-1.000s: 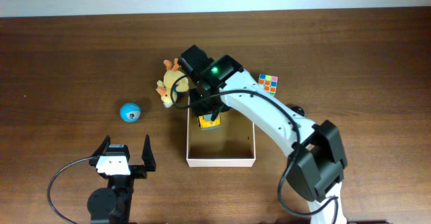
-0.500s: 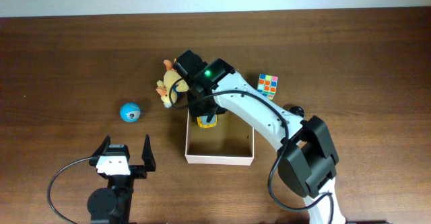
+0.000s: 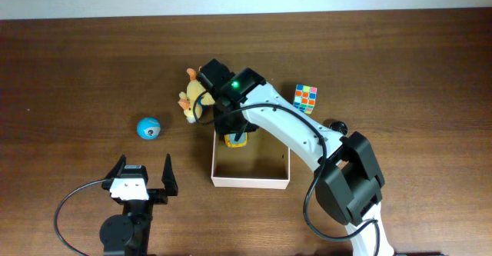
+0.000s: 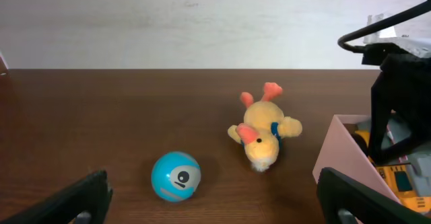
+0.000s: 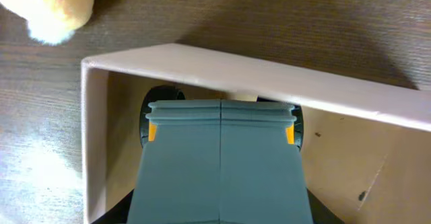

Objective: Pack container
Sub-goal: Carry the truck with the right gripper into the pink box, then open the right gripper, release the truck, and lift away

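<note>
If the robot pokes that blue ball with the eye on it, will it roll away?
Probably. The blue ball looks round and smooth and sits alone on the flat table, so a poke would likely send it rolling. Its shiny shell looks hard, so it might slip out of a pinch instead of squashing.

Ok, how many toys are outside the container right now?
4: a blue ball left of the container, a yellow plush near its far-left corner, a colour cube off its far-right corner, a round black toy right of it. The right arm may hide more.
</note>
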You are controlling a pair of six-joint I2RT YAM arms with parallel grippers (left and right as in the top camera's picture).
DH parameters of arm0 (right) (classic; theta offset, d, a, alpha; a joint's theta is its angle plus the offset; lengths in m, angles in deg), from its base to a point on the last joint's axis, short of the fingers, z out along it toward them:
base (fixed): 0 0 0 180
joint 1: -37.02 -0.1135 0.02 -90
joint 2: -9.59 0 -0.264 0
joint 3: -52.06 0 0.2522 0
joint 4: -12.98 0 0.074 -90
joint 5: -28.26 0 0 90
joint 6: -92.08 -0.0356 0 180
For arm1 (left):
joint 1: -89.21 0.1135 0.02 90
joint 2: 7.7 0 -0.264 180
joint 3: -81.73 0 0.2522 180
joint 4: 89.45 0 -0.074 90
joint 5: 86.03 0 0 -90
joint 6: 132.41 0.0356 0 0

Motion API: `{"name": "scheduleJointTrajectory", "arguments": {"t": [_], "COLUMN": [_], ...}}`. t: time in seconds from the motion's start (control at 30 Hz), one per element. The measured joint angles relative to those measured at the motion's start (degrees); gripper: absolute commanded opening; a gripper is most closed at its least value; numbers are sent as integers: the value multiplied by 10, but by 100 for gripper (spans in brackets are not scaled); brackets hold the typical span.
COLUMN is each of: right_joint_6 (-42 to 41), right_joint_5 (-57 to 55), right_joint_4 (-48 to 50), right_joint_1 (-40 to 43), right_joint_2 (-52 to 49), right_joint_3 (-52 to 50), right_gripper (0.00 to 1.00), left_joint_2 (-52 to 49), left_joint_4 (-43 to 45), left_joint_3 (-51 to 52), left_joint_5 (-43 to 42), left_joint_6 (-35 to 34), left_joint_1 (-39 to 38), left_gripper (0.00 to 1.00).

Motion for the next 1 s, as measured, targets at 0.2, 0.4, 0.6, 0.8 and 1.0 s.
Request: {"name": "scheduleJointTrajectory", "arguments": {"t": [0.2, 0.4, 0.6, 0.8, 1.0], "right_joint_6": [0, 0, 0, -2, 6], "right_joint_5": [2, 4, 4, 4, 3], "right_joint_4": [0, 0, 3, 3, 3], "right_joint_1": [-22, -37, -37, -37, -37], "right_joint_2": [0, 0, 0, 0, 0], "right_joint_3": [0, 0, 0, 0, 0], "right_gripper": [44, 54, 66, 66, 68], "left_joint_2": [0, 0, 0, 0, 0], "left_joint_4": [0, 0, 0, 0, 0], "left_joint_3": [0, 0, 0, 0, 0], "left_joint_5": [0, 0, 0, 0, 0], "left_joint_6": [0, 0, 0, 0, 0], "left_joint_1": [0, 0, 0, 0, 0], "left_gripper": [99, 99, 99, 99, 99]}}
